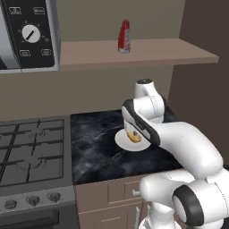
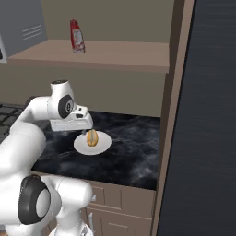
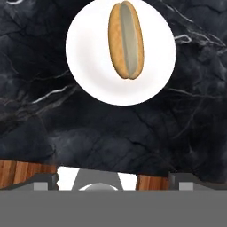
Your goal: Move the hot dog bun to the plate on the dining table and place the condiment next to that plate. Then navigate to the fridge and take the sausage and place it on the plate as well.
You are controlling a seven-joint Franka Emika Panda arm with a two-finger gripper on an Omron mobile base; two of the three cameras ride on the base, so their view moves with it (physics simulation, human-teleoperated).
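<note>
The fingers (image 2: pixel 82 131) stood spread and empty above the black marbled table (image 3: pixel 44 119). Below them, one hot dog bun (image 3: pixel 127 40) lay split-side up on one small white plate (image 3: pixel 88 66). One red condiment bottle (image 1: pixel 124 36) stood upright on the wooden shelf (image 1: pixel 147 51); the arm hid part of the plate in the left base view.

left base view looked forward and down from behind the arm's left; right base view did likewise from its right. both shared the black marbled worktop (image 1: pixel 98 143), white plate (image 2: pixel 103 146) and shelf (image 1: pixel 147 51). hand view looked straight down, close over the hot dog bun (image 3: pixel 127 40).
</note>
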